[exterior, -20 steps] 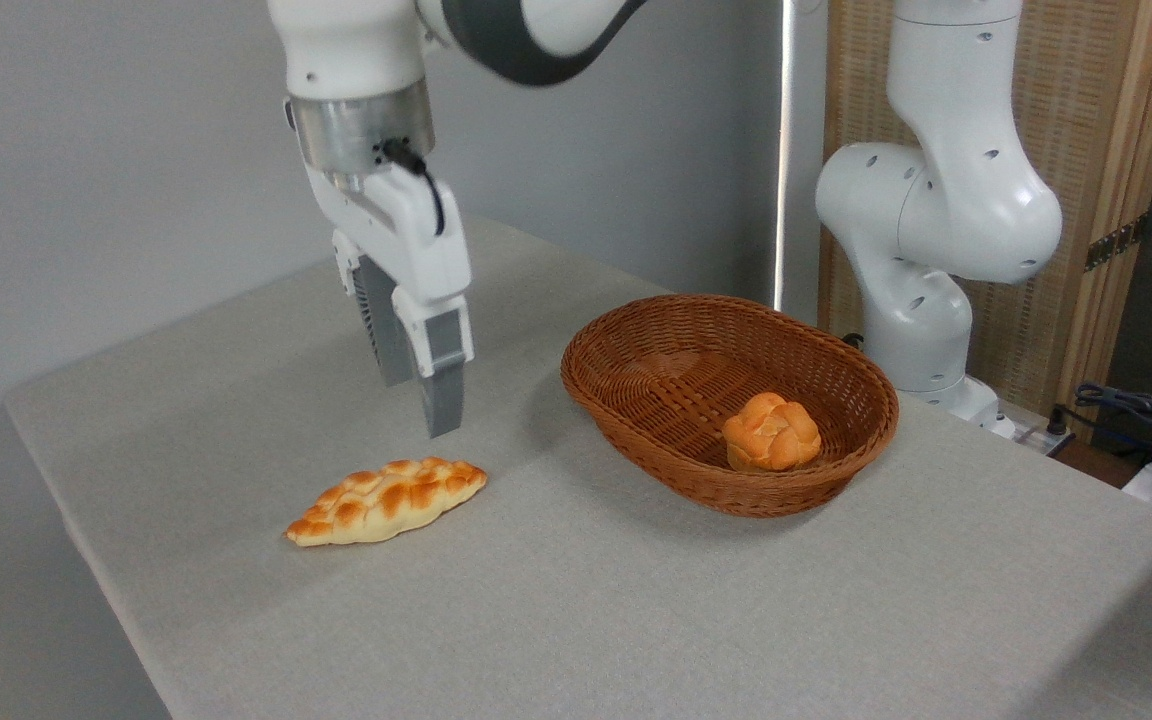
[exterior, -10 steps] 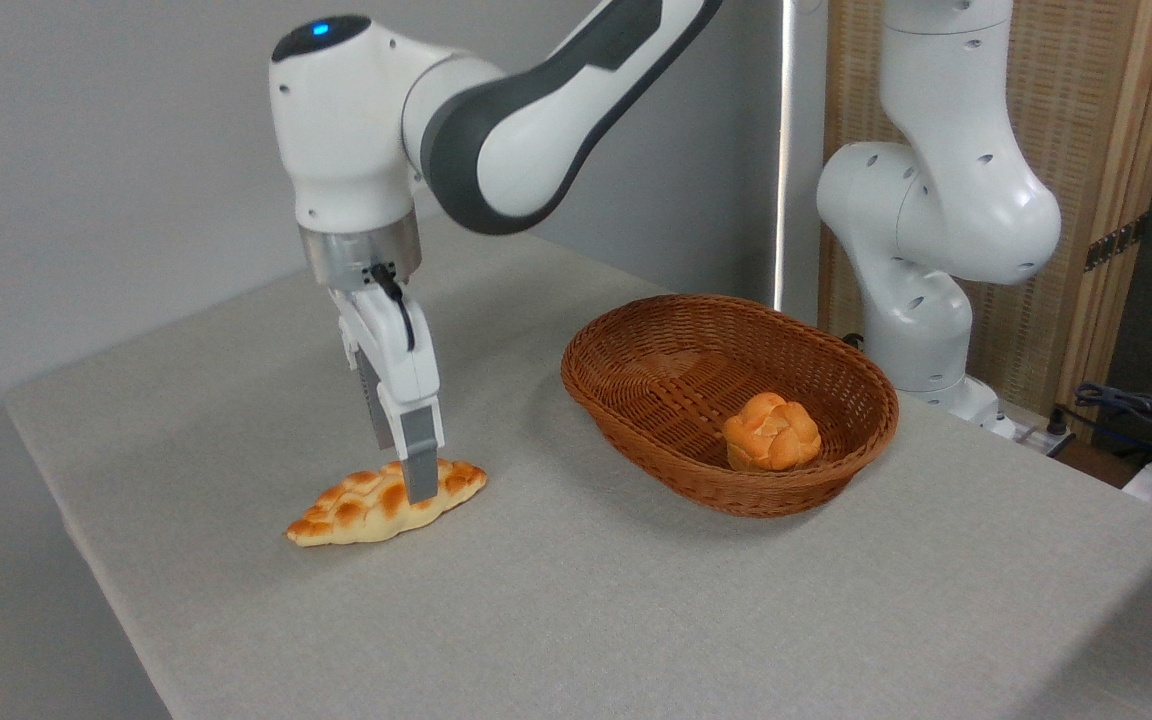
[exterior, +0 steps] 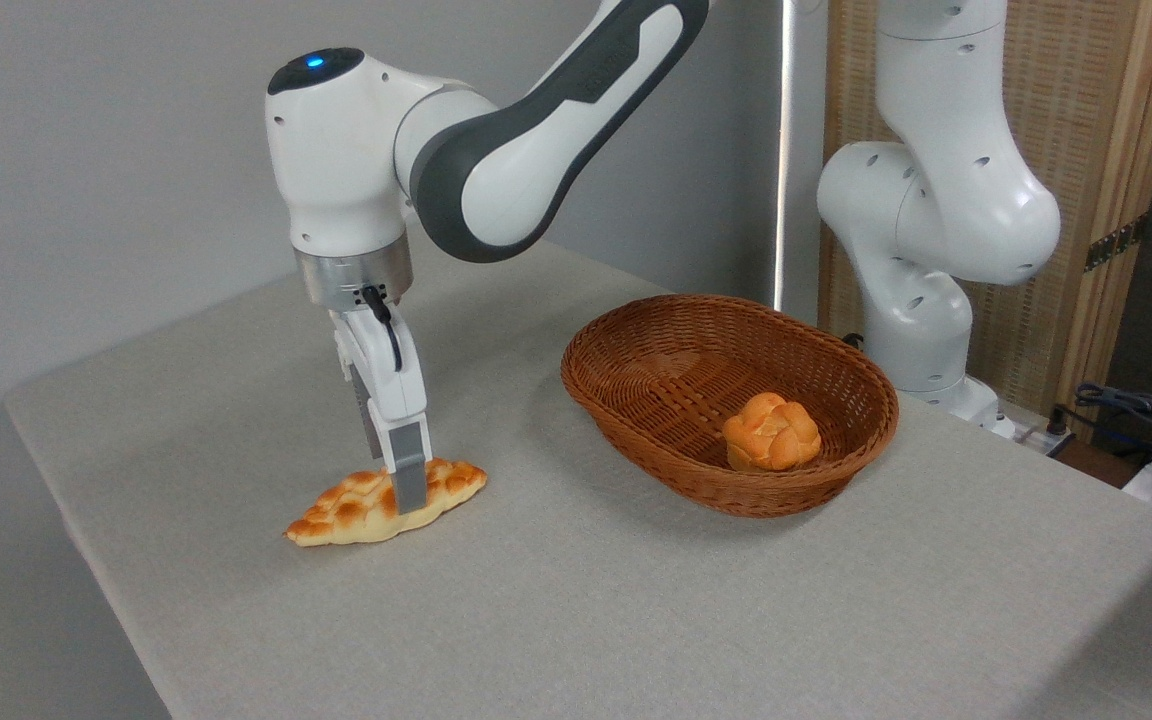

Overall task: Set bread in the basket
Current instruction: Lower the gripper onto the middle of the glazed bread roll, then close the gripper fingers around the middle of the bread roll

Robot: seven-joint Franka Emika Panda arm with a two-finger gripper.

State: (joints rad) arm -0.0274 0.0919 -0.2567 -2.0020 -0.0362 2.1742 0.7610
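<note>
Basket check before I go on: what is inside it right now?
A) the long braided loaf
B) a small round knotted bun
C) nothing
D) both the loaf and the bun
B. Only the small round bun sits inside the basket; the long braided loaf lies on the table with the gripper down at it.

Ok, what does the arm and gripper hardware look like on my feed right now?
The arm has glossy white rounded shells with dark grey joint sections and a small blue light on top of the wrist housing. A silver metal ring sits below it, with a short black cable running down the white gripper body. The fingers are grey and flat.
</note>
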